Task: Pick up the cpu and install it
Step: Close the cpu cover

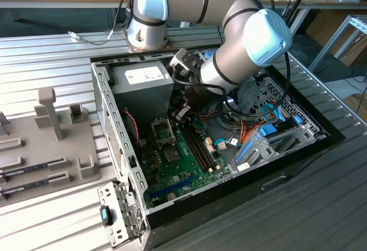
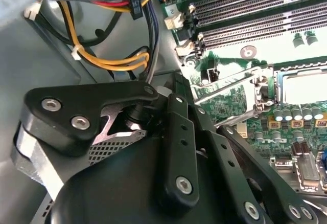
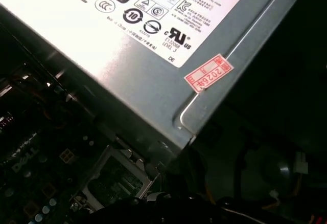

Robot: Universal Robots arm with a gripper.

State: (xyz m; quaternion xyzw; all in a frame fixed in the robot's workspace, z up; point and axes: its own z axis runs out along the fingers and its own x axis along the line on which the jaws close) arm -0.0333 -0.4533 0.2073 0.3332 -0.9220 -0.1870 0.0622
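In the exterior view my gripper (image 1: pixel 182 112) hangs inside the open computer case (image 1: pixel 109 119), just above the motherboard and close to the power-supply box (image 1: pixel 143 82). The processor socket (image 1: pixel 162 132) lies right below and beside it, its hinged metal frame (image 2: pixel 230 88) raised. The socket's inside (image 2: pixel 302 86) glares bright in the second wrist view. In the first wrist view the socket (image 3: pixel 115 183) sits under the power-supply box's edge (image 3: pixel 153 55). The gripper's black linkage (image 2: pixel 179 147) covers the near part of the second wrist view. The cpu is hidden; I cannot tell whether the gripper holds it.
Memory slots (image 1: pixel 198 145) run beside the socket. Orange and black cables (image 2: pixel 112 55) hang close to the gripper. A blue drive cage (image 1: pixel 269 139) fills the case toward the exterior view's right. A grey holder (image 1: pixel 51 142) with memory sticks stands outside the case at the left.
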